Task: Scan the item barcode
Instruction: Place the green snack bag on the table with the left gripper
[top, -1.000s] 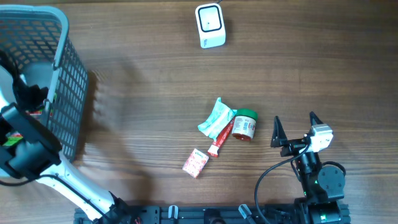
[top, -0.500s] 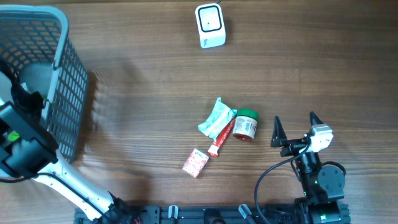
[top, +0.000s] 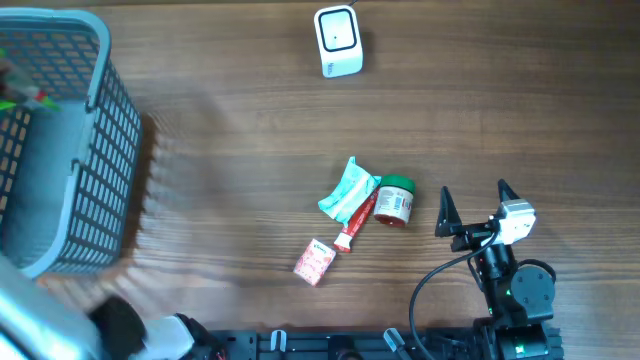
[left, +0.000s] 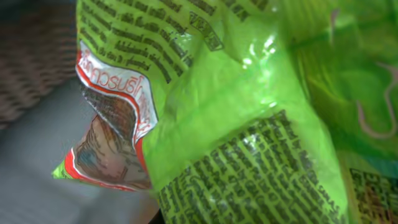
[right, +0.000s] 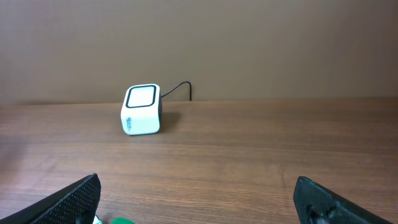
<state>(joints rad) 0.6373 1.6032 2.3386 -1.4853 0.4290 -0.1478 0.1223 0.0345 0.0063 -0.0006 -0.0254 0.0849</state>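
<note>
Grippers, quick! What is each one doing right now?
Left gripper: shut, seemingly on the packet; its fingers are out of sight.
Right gripper: open, holding nothing.

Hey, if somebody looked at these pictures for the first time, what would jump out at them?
A bright green crinkly plastic packet with black print fills nearly the whole left wrist view. From overhead, the big grey lattice plastic basket dominates the left edge of the brown wooden table, and a small white box-shaped scanner sits alone at the far edge.
</note>
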